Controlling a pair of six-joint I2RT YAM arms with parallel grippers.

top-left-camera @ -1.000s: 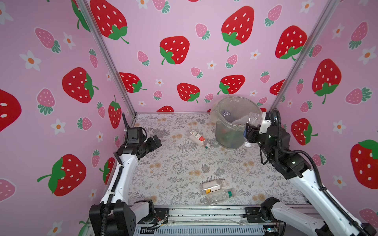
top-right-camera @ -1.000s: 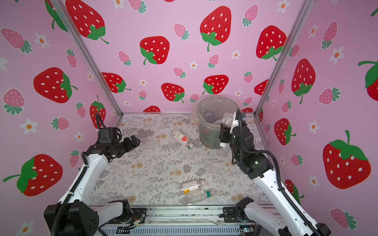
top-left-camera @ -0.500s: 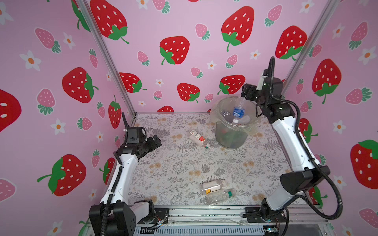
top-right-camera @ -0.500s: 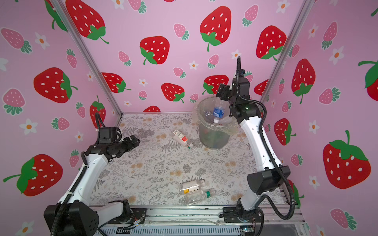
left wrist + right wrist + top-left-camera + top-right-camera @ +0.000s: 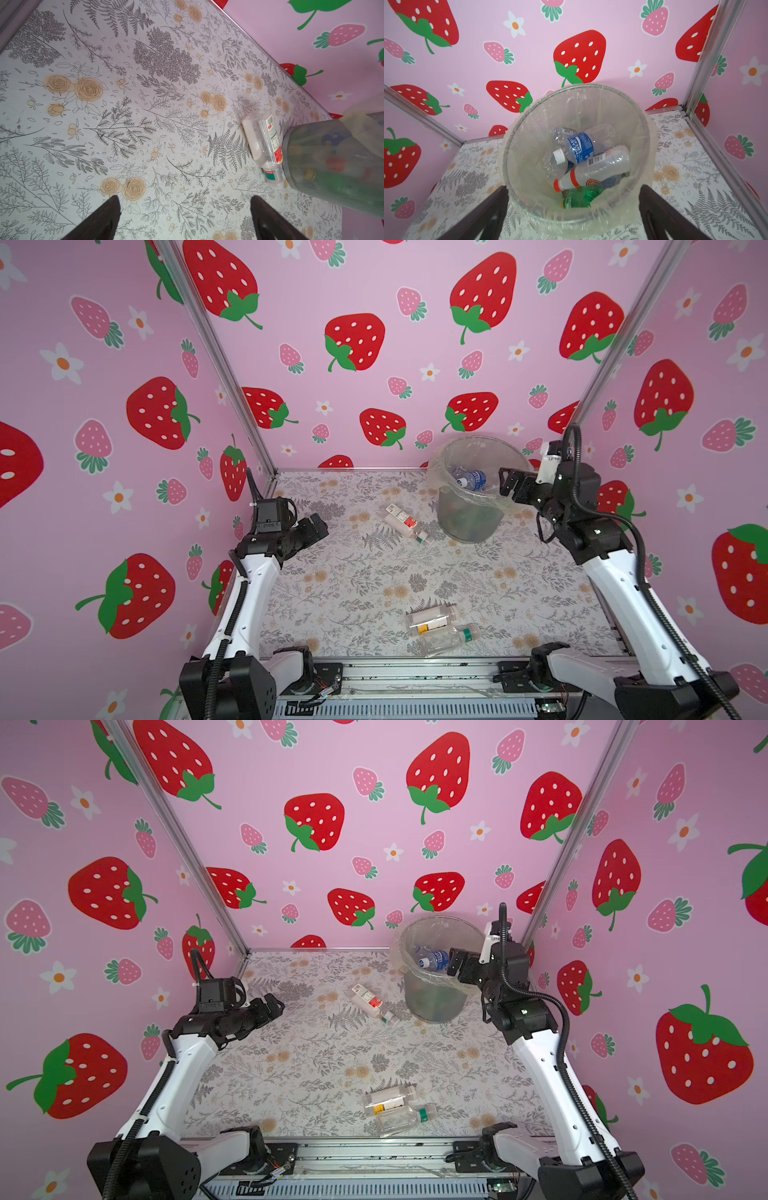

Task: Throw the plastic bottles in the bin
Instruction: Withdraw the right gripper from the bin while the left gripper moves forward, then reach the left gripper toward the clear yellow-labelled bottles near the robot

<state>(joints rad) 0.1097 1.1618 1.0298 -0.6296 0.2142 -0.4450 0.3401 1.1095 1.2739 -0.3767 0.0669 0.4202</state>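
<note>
A: What has changed since the last entry?

B: The right gripper [image 5: 508, 486] has released. A second ago it carried a clear bottle at the rim of the bin [image 5: 465, 518]. Now its jaws stand wide and empty just outside that rim. The blue-label bottle [image 5: 580, 148] lies on top of the pile inside the bin, so I count one more as done.

A: What's left?

B: Three. The red-white bottle [image 5: 401, 520] lies just beside the bin's base, on the left arm's side. The pair of bottles [image 5: 436, 624] lies well apart from the bin, toward the arm bases. The left gripper [image 5: 316, 526] hangs far from the bin, jaws apart, holding nothing.

A: Clearances?

B: It's tight where the right arm sits, between the bin and the side wall [image 5: 665, 497]. The liner [image 5: 618, 199] sags over the rim near the fingertips, which I judge a snag risk. The table [image 5: 353, 572] between the bin and the pair is bare, giving open room.
</note>
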